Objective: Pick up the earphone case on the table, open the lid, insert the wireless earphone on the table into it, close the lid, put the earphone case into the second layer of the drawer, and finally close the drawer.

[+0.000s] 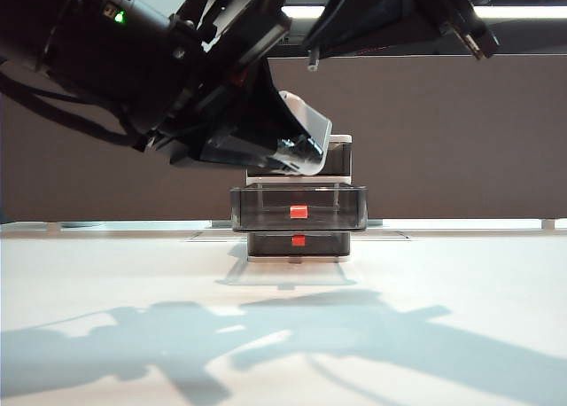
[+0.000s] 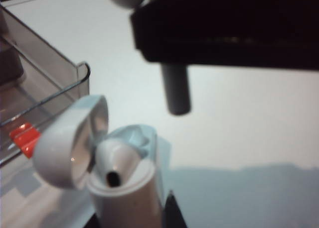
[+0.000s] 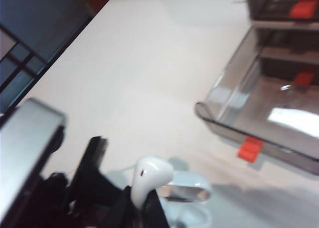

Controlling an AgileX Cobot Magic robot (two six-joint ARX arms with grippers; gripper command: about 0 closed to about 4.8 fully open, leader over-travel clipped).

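In the left wrist view the white earphone case (image 2: 124, 188) stands upright in my left gripper (image 2: 132, 214), which is shut on its body. Its lid (image 2: 70, 143) hangs open to one side. My right gripper (image 3: 140, 204) is shut on the stem of the white wireless earphone (image 3: 149, 178), just above the open case (image 3: 187, 193). The drawer (image 1: 299, 246) stands at the middle back of the table (image 1: 283, 317). Its second layer (image 1: 299, 206), marked by a red tab (image 1: 299, 211), is pulled out. Both arms hover high in front of the drawer.
The pulled-out smoky tray (image 2: 50, 83) lies close beside the case, its red tab (image 2: 24, 138) towards me. The right gripper's dark body (image 2: 224, 29) hangs over the case. A brown wall (image 1: 461, 131) runs behind the table.
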